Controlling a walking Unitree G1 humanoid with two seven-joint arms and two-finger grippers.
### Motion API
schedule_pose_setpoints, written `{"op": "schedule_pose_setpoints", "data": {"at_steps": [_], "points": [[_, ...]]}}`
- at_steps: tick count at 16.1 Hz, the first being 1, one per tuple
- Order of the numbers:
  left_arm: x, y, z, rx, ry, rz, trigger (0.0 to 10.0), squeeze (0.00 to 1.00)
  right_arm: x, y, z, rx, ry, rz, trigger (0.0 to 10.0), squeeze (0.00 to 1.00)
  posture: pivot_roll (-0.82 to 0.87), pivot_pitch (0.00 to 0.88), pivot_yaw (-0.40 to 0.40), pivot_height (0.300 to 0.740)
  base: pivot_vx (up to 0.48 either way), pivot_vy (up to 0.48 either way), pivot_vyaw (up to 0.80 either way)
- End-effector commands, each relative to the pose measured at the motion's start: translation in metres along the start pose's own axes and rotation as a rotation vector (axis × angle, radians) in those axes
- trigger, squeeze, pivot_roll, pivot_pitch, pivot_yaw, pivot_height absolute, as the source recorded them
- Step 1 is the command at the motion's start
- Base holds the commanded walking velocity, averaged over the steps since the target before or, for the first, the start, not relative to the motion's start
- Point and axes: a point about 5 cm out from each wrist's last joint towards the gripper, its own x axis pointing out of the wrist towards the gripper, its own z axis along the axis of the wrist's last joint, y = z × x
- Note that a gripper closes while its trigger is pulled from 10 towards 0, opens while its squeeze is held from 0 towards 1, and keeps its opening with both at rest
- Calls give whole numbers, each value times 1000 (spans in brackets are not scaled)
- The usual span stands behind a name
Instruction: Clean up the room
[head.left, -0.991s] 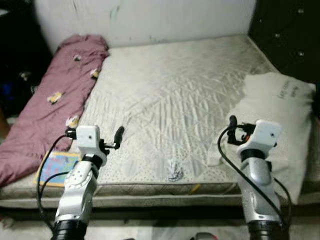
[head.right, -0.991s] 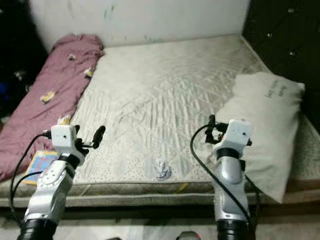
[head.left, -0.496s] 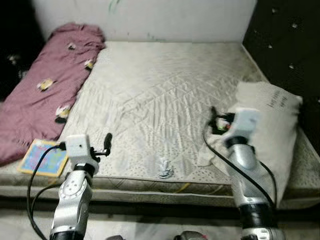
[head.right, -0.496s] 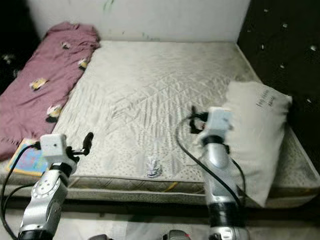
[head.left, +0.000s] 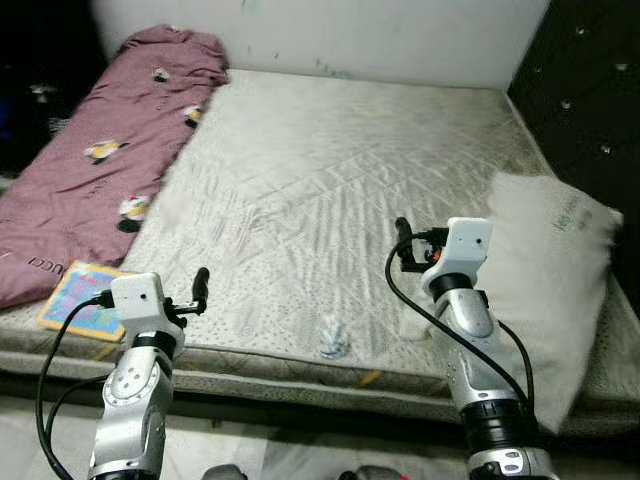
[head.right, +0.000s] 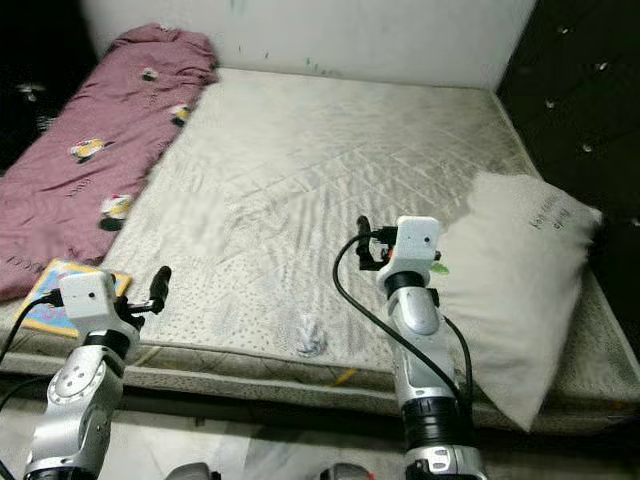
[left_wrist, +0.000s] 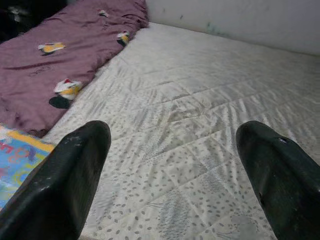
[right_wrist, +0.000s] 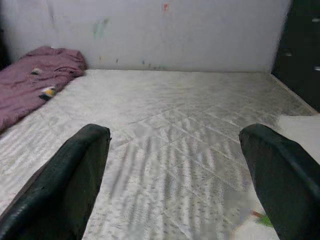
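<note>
A bare quilted mattress (head.left: 330, 150) lies before me. A maroon blanket (head.left: 110, 150) stretches along its left side, and a colourful book (head.left: 75, 305) lies at the front left corner. A small crumpled wrapper (head.left: 332, 338) sits near the front edge. A white pillow (head.left: 545, 270) rests on the right side. My left gripper (head.left: 200, 285) hovers open over the front left edge, beside the book. My right gripper (head.left: 402, 235) is open above the mattress, just left of the pillow. Both wrist views show spread fingers (left_wrist: 80, 165) (right_wrist: 80, 165) with nothing between them.
A white wall (head.left: 350, 30) backs the bed. A dark tufted panel (head.left: 590, 80) stands along its right side, and dark clutter (head.left: 40, 90) lies beyond the blanket. Pale floor (head.left: 300, 450) runs under the front edge. A small green scrap (right_wrist: 260, 217) lies by the pillow's edge.
The camera has swung and the whole picture has shifted. My right gripper has come left, off the pillow and over the mattress. The left gripper sits lower, nearer the book.
</note>
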Motion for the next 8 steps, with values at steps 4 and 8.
{"op": "schedule_pose_setpoints", "data": {"at_steps": [4, 8], "points": [[5, -2, 5, -3, 0, -30, 10000, 0, -1, -8, 4, 1, -12, -32, 10000, 0, 18, 0, -16, 740, 0, 0, -800], [5, -2, 5, -7, 7, -38, 10000, 0, -4, -10, 3, 4, -7, -51, 10000, 0, 5, 0, -1, 740, 0, 0, -800]]}}
